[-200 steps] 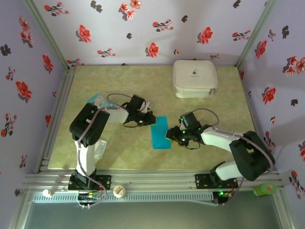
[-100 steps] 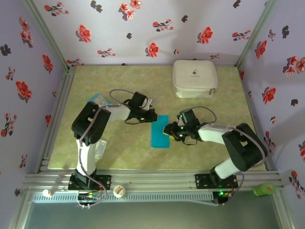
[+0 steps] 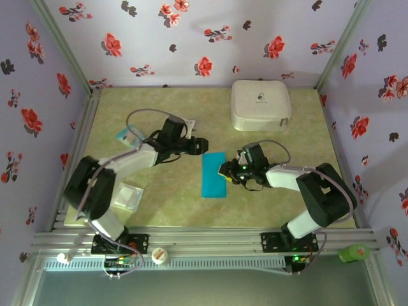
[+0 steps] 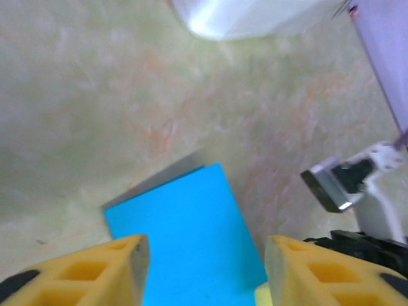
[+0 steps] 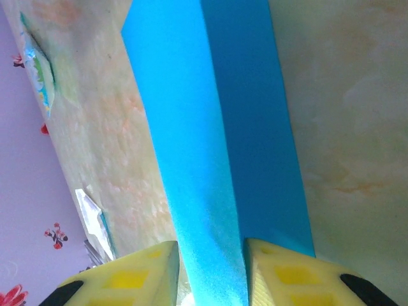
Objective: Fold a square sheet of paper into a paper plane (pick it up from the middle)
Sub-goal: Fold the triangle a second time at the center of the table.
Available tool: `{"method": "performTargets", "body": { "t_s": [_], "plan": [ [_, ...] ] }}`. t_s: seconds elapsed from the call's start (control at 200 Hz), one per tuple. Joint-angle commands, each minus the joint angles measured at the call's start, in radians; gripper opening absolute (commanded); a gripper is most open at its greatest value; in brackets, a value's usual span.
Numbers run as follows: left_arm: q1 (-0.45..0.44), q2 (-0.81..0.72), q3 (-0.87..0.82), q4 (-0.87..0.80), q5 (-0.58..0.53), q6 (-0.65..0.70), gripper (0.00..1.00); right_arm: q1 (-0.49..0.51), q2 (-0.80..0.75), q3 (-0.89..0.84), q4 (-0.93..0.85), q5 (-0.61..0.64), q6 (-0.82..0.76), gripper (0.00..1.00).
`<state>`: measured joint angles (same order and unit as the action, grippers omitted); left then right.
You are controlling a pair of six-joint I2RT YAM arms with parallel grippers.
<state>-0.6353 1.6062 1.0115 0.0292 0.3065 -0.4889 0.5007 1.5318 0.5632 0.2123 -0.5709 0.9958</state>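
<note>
Since a second ago the left arm has swung its elbow out toward the lower left of the top view. The left pincer (image 3: 199, 145) has drawn back up and to the left off the paper's top edge, and its jaws have gone from together to wide apart. The right pincer (image 3: 224, 171) has slid in from the right and now sits against the paper's right edge.

The square sheet of paper (image 3: 214, 175) lies on the counter (image 3: 172, 204) at the middle of the top view. It is folded into a tall, narrow teal-blue rectangle, tilted slightly.

In the right wrist view the paper shows two shades along its length: a lighter, blurred strip on the left and a darker strip on the right, with a straight line between them. The lighter strip runs down between the yellow fingers (image 5: 127, 277). I cannot tell whether they pinch it.

The white case (image 3: 260, 105) stands in the upper right. A small pale-blue packet (image 3: 125, 135) lies at the left, and a clear plastic packet (image 3: 126, 196) lies at the lower left.
</note>
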Motion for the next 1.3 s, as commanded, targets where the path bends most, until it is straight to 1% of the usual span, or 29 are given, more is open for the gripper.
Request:
{"method": "performTargets", "body": {
  "t_s": [0.0,0.015,0.035,0.085,0.105,0.17,0.275,0.31,0.365,0.42,0.455,0.505,0.54,0.59,0.655,0.73,0.8,0.86,0.92,0.955,1.015,1.09,1.135,1.175,1.295],
  "plan": [
    [-0.004,-0.096,-0.060,0.056,-0.138,0.071,0.65,-0.008,0.001,0.001,0.032,-0.029,-0.010,0.33],
    [-0.003,-0.106,-0.065,0.057,-0.142,0.076,0.68,-0.008,0.001,0.001,0.031,-0.028,-0.012,0.33],
    [-0.001,-0.119,-0.074,0.064,-0.142,0.082,0.77,-0.008,0.002,0.001,0.029,-0.026,-0.015,0.33],
    [0.008,-0.141,-0.092,0.079,-0.130,0.095,0.96,-0.008,0.000,-0.002,0.028,-0.025,-0.020,0.33],
    [0.014,-0.149,-0.098,0.082,-0.123,0.097,0.99,-0.008,-0.001,-0.002,0.030,-0.024,-0.022,0.33],
    [0.036,-0.165,-0.121,0.103,-0.117,0.083,1.00,-0.008,0.002,0.000,0.026,-0.029,-0.026,0.33],
    [0.081,-0.183,-0.156,0.108,-0.119,-0.041,1.00,-0.008,0.010,0.004,0.021,-0.029,-0.034,0.33],
    [0.100,-0.183,-0.173,0.130,-0.070,-0.057,1.00,-0.008,0.013,0.007,0.021,-0.030,-0.036,0.33],
    [0.135,-0.173,-0.207,0.224,0.093,-0.043,1.00,-0.008,0.020,0.009,0.021,-0.031,-0.039,0.33],
    [0.165,-0.162,-0.234,0.290,0.162,-0.110,1.00,-0.008,0.024,0.013,0.020,-0.033,-0.040,0.33],
    [0.171,-0.156,-0.234,0.293,0.189,-0.119,1.00,-0.008,0.025,0.014,0.018,-0.033,-0.040,0.33],
    [0.162,-0.155,-0.222,0.252,0.203,-0.090,0.99,-0.008,0.025,0.012,0.020,-0.028,-0.040,0.33],
    [0.148,-0.158,-0.220,0.222,0.192,-0.068,0.96,-0.008,0.029,0.012,0.021,-0.026,-0.041,0.33],
    [0.124,-0.167,-0.238,0.224,0.182,-0.057,0.91,-0.008,0.034,0.014,0.024,-0.030,-0.039,0.33],
    [0.084,-0.188,-0.259,0.200,0.132,-0.035,0.90,-0.008,0.039,0.018,0.034,-0.040,-0.031,0.33],
    [0.008,-0.228,-0.305,0.188,-0.004,0.014,0.88,-0.008,0.039,0.019,0.034,-0.040,-0.032,0.32],
    [-0.056,-0.269,-0.383,0.254,-0.070,0.070,0.87,-0.010,0.039,0.026,0.017,-0.039,-0.040,0.31],
    [-0.115,-0.297,-0.453,0.346,-0.107,0.136,0.79,-0.010,0.043,0.029,0.015,-0.043,-0.043,0.30],
    [-0.173,-0.314,-0.492,0.392,-0.163,0.191,0.78,-0.010,0.043,0.028,0.018,-0.044,-0.042,0.29],
    [-0.209,-0.316,-0.502,0.399,-0.186,0.233,0.75,-0.010,0.044,0.031,0.016,-0.046,-0.042,0.28],
    [-0.291,-0.304,-0.498,0.380,-0.266,0.332,0.72,-0.010,0.043,0.030,0.017,-0.047,-0.040,0.25],
    [-0.408,-0.272,-0.470,0.333,-0.387,0.476,0.72,-0.010,0.036,0.030,0.018,-0.046,-0.038,0.25],
    [-0.471,-0.240,-0.447,0.307,-0.486,0.548,0.71,-0.010,0.036,0.030,0.018,-0.046,-0.038,0.25],
    [-0.512,-0.208,-0.432,0.301,-0.554,0.593,0.70,-0.010,0.034,0.030,0.016,-0.046,-0.038,0.25],
    [-0.611,-0.114,-0.402,0.316,-0.679,0.711,0.70,-0.010,0.030,0.030,0.018,-0.047,-0.034,0.24]
  ]
}}
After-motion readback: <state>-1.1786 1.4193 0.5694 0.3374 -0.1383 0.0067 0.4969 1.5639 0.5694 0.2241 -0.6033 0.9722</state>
